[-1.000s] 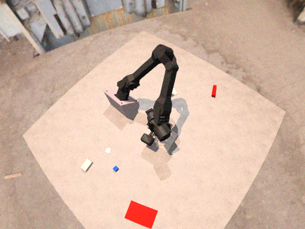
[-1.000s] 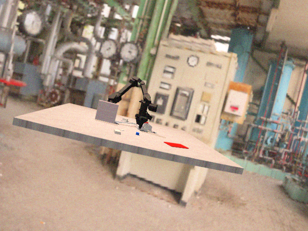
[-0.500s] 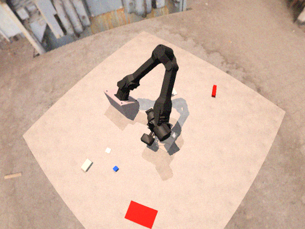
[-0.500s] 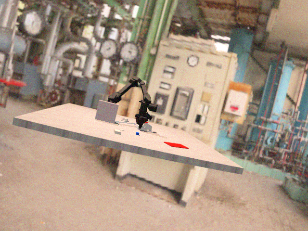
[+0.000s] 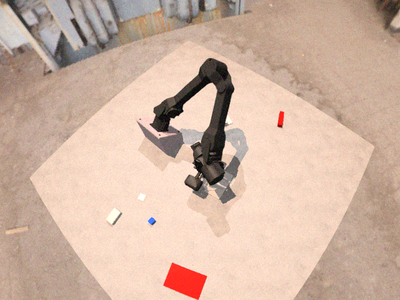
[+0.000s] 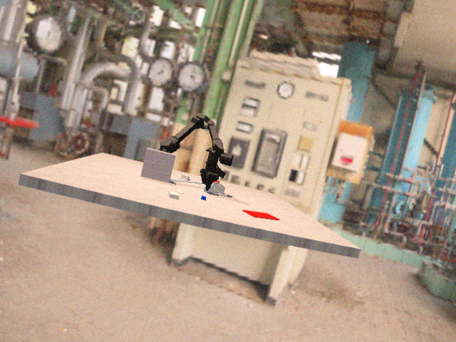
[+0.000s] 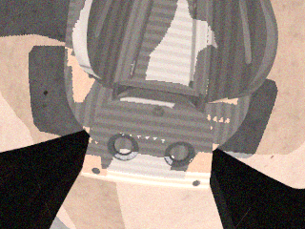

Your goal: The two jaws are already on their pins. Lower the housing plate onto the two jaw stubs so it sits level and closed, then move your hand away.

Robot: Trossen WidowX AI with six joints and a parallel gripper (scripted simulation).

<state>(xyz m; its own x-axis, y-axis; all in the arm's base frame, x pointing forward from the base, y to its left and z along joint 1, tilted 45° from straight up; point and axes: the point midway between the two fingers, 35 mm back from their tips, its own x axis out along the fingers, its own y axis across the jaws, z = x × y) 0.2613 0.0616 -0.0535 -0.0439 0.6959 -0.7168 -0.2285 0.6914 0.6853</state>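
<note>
the housing plate (image 5: 227,179) (image 7: 154,121) was a pale, greyish piece, mostly in striped shadow, with two round, ring-edged features side by side near its bright straight edge and a small dark spot toward each end of that edge; it was held between the fingers of the gripper (image 7: 150,142), low over the desk (image 5: 274,194) (image 6: 121,184) (image 7: 162,210). the two jaws, one dark grey block (image 5: 200,192) (image 7: 48,91) and another dark grey block (image 5: 227,194) (image 7: 259,119), stuck out on opposite sides of it, and their stubs and pins were hidden, so whether the plate sat level and closed could not be told.
</note>
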